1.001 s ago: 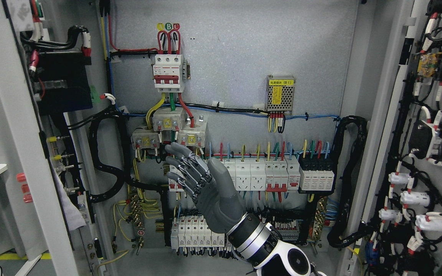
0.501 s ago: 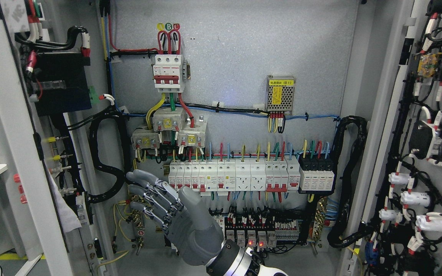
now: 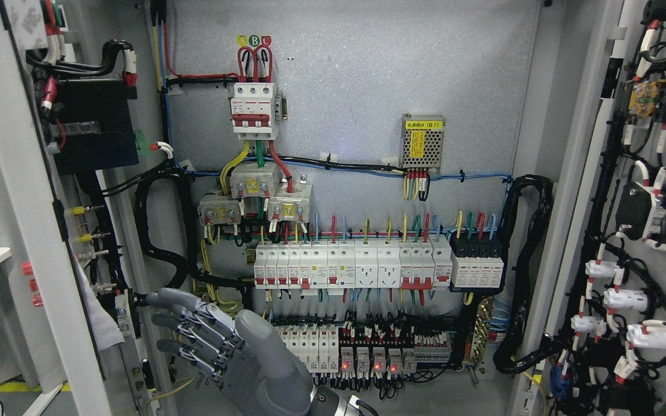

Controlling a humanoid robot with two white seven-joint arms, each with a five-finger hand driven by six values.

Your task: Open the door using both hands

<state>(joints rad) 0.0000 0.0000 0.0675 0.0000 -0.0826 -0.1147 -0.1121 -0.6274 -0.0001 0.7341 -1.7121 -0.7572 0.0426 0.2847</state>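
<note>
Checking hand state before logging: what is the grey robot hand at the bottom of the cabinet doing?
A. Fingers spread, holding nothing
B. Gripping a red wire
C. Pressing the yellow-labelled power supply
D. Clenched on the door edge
A: the grey robot hand has its fingers extended leftward, with nothing held.

Close head-on view into cabinet [image 3: 356, 104]

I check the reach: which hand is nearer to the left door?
Right. The right hand is low, its open fingers pointing at the left door, close to its inner edge. The left hand is not in view.
</note>
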